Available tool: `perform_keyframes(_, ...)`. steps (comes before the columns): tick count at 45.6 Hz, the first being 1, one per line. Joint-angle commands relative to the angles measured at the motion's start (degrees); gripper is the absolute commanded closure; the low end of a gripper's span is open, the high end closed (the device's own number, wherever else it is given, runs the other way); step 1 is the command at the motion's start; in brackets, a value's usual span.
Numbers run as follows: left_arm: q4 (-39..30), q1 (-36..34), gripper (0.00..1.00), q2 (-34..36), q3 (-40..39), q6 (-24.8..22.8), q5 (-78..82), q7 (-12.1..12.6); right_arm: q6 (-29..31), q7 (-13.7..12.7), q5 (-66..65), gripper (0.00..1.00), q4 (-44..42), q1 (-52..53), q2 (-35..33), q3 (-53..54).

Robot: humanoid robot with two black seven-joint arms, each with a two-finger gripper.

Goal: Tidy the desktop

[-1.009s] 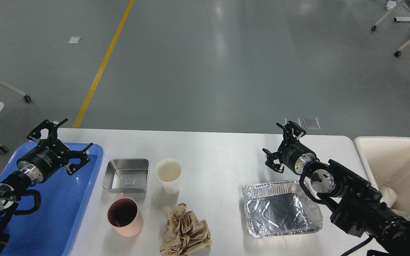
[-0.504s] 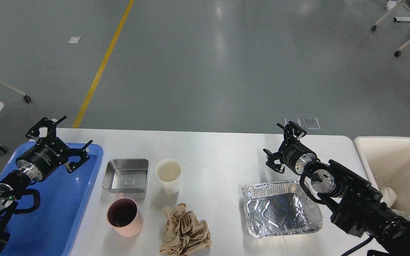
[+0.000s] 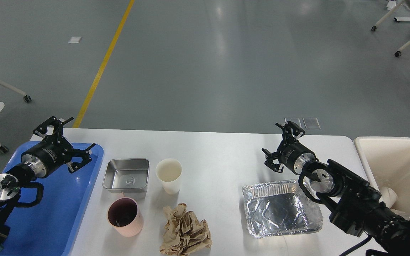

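Clutter lay across the white table (image 3: 219, 149) you were working at, which filled the lower half of the head view beneath a grey floor with a yellow line (image 3: 101, 64). Your left end effector (image 3: 70, 142) hung over the far end of the blue tray (image 3: 59, 213) at the table's left edge, its fingers spread apart and holding nothing. Your right end effector (image 3: 279, 147) hovered above the right part of the table, just beyond the far edge of the foil tray (image 3: 279, 209), its fingers likewise spread and empty. Beside the blue tray sat a shallow steel pan (image 3: 126, 175), and just to its right stood an upright white paper cup (image 3: 168, 175). Nearer to you, a pink mug (image 3: 125, 217) stood in front of the steel pan, close to its near rim; you could not tell from this view whether the two touched. A crumpled ball of brown paper (image 3: 185, 231) lay to the right of the mug and in front of the paper cup. The crinkled foil tray rested well apart from that group, partly behind your right arm. A cream-coloured bin (image 3: 393, 163) stood off the table's right end, with a pale object inside it mostly hidden by the arm.
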Motion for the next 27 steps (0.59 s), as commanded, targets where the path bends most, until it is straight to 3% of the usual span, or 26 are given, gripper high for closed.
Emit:
perform_keyframes(1,-1.8,-1.5,0.02,2.1,2.0,2.0,0.2,0.2,0.0,0.0,0.0,0.0,0.0,0.5,1.0,-1.1)
perform_keyframes(19,-7.4,-0.4,0.02,16.2,10.9,-3.5,5.5,0.0,1.2,-0.1,0.1,0.0,1.0,1.7,1.3,-3.0)
perform_keyframes(27,-9.5,-0.3,0.02,22.1,14.1,-6.1,9.5,-0.1,4.5,-0.1,0.1,0.0,2.2,2.8,-0.7,-4.5)
